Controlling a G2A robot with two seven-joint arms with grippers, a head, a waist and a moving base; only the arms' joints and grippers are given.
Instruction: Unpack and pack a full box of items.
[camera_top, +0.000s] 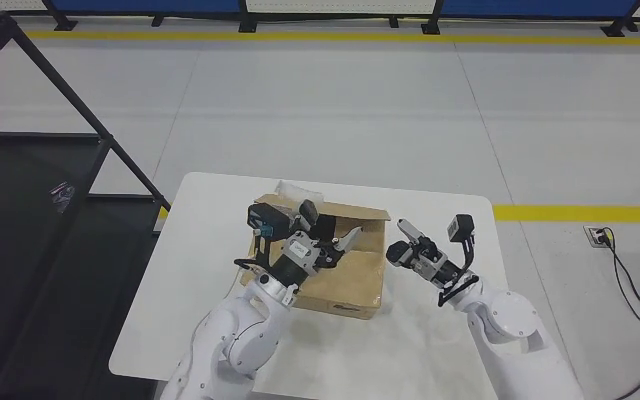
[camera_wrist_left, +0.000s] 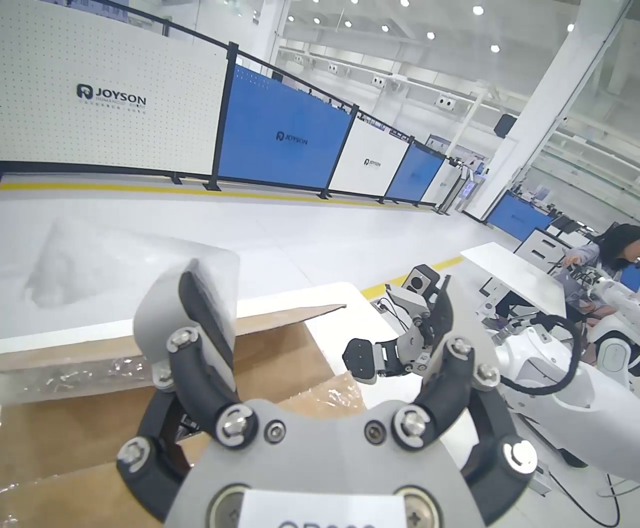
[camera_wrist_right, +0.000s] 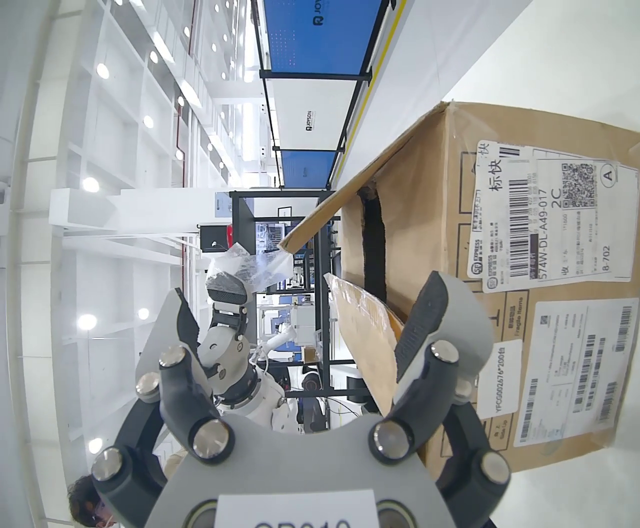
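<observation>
- The left gripper (camera_wrist_left: 320, 320) has its jaws wide apart, with nothing between them.
- The open cardboard box (camera_top: 350, 285) is directly under these jaws, and its far flap stands just beyond them.
- The right gripper (camera_wrist_right: 305, 320) also has its jaws apart and empty. The labelled side wall of the box is just ahead of one finger, not touching it.
- A clear plastic bag (camera_top: 298, 190) sticks up at the far flap of the box, past the left jaws.
</observation>
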